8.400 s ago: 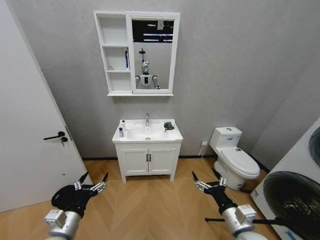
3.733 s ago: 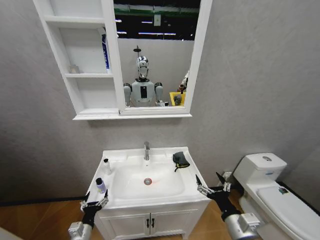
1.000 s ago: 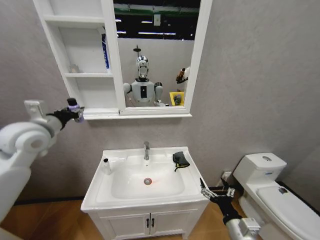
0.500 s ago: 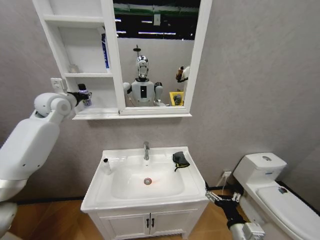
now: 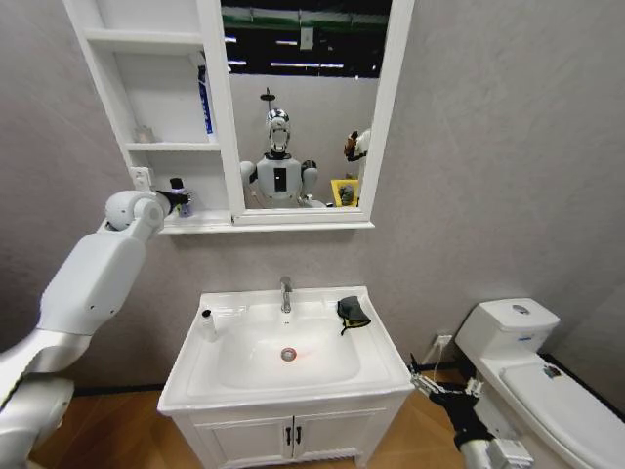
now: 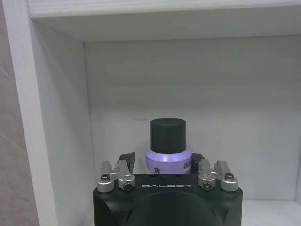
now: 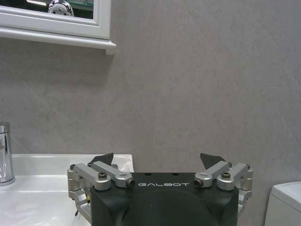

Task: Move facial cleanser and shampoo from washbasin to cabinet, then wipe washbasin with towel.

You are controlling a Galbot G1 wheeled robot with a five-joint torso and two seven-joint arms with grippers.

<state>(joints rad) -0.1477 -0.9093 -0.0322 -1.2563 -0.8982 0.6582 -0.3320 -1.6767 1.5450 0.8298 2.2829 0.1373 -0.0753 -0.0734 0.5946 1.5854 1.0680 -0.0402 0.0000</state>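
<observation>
The cabinet [image 5: 156, 117] hangs above the washbasin [image 5: 283, 357], so the left arm has to stretch way up. Its left gripper [image 5: 179, 201] sits inside the bottom compartment, opening around a small purple bottle [image 6: 168, 157] with a dark cap, set upright, probably so it stands once released. Right gripper [image 5: 441, 391] waits low beside the washbasin, spread wide, holding nothing. A white bottle [image 5: 207, 324] and the towel [image 5: 353, 313] sit on the washbasin's surface.

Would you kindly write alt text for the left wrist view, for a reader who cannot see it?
The left claw opens around a lilac bottle with a dark cap, leaving it upright inside a white compartment of the cabinet, close to its side wall. The compartment's back wall and ceiling frame the bottle.
</observation>
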